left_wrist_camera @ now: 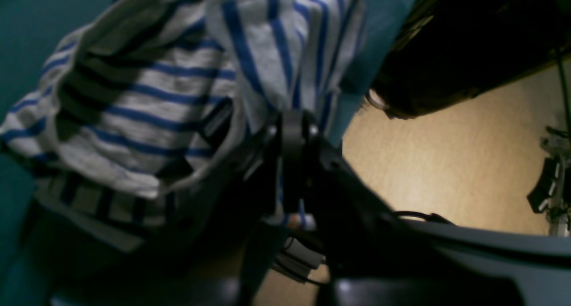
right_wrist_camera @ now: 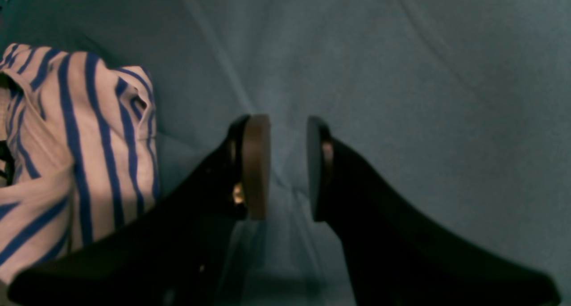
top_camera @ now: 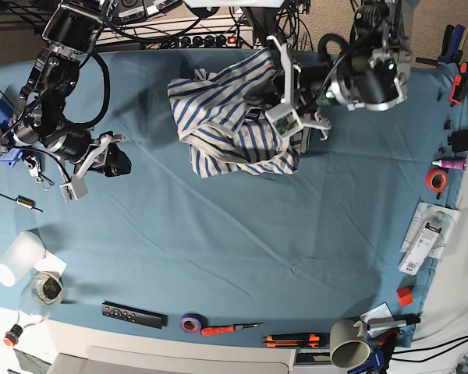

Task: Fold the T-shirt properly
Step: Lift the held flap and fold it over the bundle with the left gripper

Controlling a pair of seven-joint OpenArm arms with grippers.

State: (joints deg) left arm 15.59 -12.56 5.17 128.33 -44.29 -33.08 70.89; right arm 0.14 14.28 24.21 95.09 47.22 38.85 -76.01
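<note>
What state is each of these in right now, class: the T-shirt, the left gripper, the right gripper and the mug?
T-shirt: crumpled, partly lifted off the cloth.
Left gripper: shut on the T-shirt.
Right gripper: open, empty, over bare teal table cloth.
Mug: standing upright at the table's near edge.

1. The right gripper (right_wrist_camera: pixel 288 167) is showing black curved fingers (right_wrist_camera: pixel 383 234); one is wearing a tan pad, the other a grey one.
2. The left gripper (left_wrist_camera: pixel 292 163) is looking black and blurred; small pale screws are flanking its tip.
3. In the base view, black cables are looping along both dark arms; white brackets are sitting at the wrists.
</note>
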